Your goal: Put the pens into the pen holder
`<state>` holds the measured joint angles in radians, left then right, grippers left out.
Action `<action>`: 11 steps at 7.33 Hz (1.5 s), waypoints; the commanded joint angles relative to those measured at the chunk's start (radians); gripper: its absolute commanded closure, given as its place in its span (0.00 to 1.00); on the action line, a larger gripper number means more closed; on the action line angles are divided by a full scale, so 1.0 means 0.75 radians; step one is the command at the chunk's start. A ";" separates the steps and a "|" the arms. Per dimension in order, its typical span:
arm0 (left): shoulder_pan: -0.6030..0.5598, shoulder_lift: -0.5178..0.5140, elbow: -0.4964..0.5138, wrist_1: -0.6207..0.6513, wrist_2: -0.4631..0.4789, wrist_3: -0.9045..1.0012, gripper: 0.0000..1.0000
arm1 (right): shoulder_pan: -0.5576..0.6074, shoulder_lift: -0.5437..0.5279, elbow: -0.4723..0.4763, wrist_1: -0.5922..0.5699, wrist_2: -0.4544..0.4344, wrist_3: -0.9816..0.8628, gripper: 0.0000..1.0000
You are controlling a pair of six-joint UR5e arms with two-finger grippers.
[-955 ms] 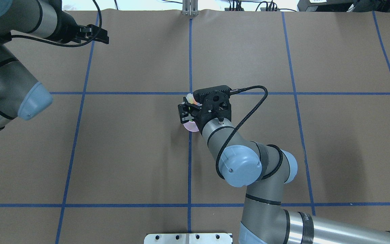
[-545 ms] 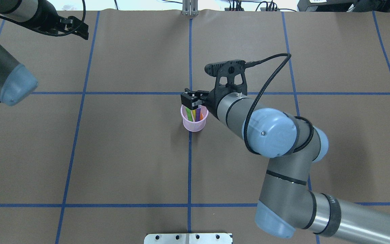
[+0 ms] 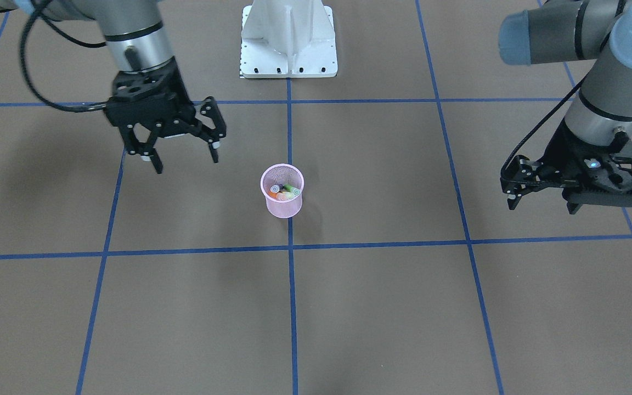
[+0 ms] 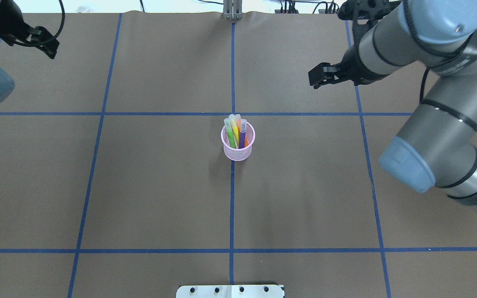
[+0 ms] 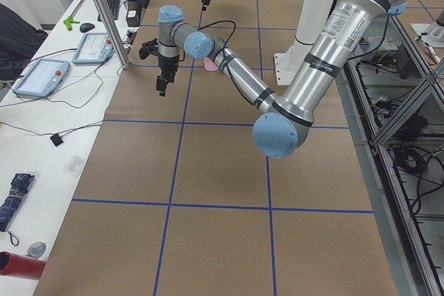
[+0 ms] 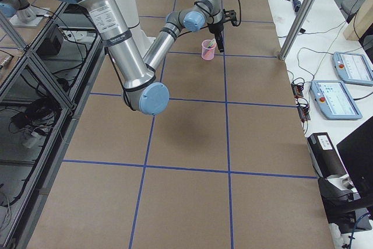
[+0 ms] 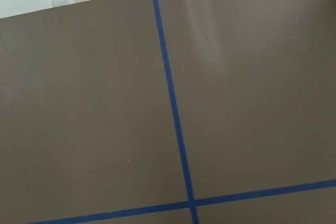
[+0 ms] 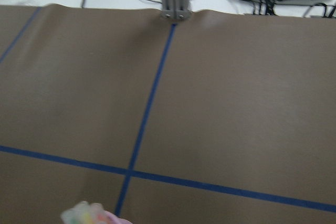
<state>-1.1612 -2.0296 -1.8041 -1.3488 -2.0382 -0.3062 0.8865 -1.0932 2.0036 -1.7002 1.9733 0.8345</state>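
- Holder (image 4: 238,145): it stood upright near the middle of the surface (image 4: 147,186), well apart from every edge, on a blue tape line (image 4: 232,207).
- Pens (image 4: 235,130): several coloured ones stood inside the holder, leaning toward the far edge, with their caps above the rim.
- Right fingers (image 3: 153,159): they were spread wide and held nothing, raised well apart from the holder on the side of the right edge.
- Left fingers (image 3: 513,197): they hung toward the far left corner. They were spread wide.
- Handling, judged: the mesh holder is probably light and fairly stiff, though its thin wall might dent under a hard squeeze. With tall pens in it, it is likely top-heavy and easy to tip.
- Hold, judged: the holder is best gripped low across its wall, or by one wall at the rim between pens. A pen is light, rigid and smooth, and best pinched mid-barrel.
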 commanded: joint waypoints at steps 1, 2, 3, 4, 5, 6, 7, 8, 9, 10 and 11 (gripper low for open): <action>-0.141 0.141 0.006 -0.038 0.005 0.218 0.00 | 0.137 -0.212 -0.010 -0.083 0.140 -0.270 0.00; -0.151 0.178 0.006 -0.052 0.008 0.180 0.00 | 0.214 -0.284 -0.045 -0.073 0.134 -0.282 0.00; -0.202 0.277 0.008 -0.152 0.004 0.171 0.00 | 0.264 -0.309 -0.108 -0.071 0.122 -0.270 0.00; -0.219 0.374 0.006 -0.260 -0.001 0.175 0.00 | 0.345 -0.306 -0.180 -0.067 0.124 -0.282 0.00; -0.209 0.429 0.079 -0.399 0.005 0.173 0.00 | 0.368 -0.324 -0.209 0.020 0.124 -0.280 0.00; -0.211 0.430 0.185 -0.514 -0.001 0.177 0.00 | 0.415 -0.399 -0.221 0.147 0.136 -0.280 0.00; -0.217 0.513 0.192 -0.574 -0.001 0.181 0.00 | 0.482 -0.446 -0.294 0.276 0.229 -0.278 0.00; -0.292 0.524 0.194 -0.568 -0.005 0.258 0.00 | 0.588 -0.453 -0.424 0.315 0.408 -0.327 0.00; -0.365 0.530 0.225 -0.540 -0.084 0.431 0.00 | 0.674 -0.453 -0.527 0.330 0.509 -0.536 0.00; -0.437 0.530 0.260 -0.469 -0.261 0.489 0.00 | 0.728 -0.453 -0.607 0.330 0.549 -0.696 0.00; -0.476 0.540 0.258 -0.415 -0.368 0.490 0.00 | 0.765 -0.455 -0.632 0.330 0.561 -0.724 0.00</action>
<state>-1.4679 -1.6323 -1.6222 -1.7104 -2.2000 0.0263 1.4121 -1.4321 1.5801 -1.4573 2.3600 0.3719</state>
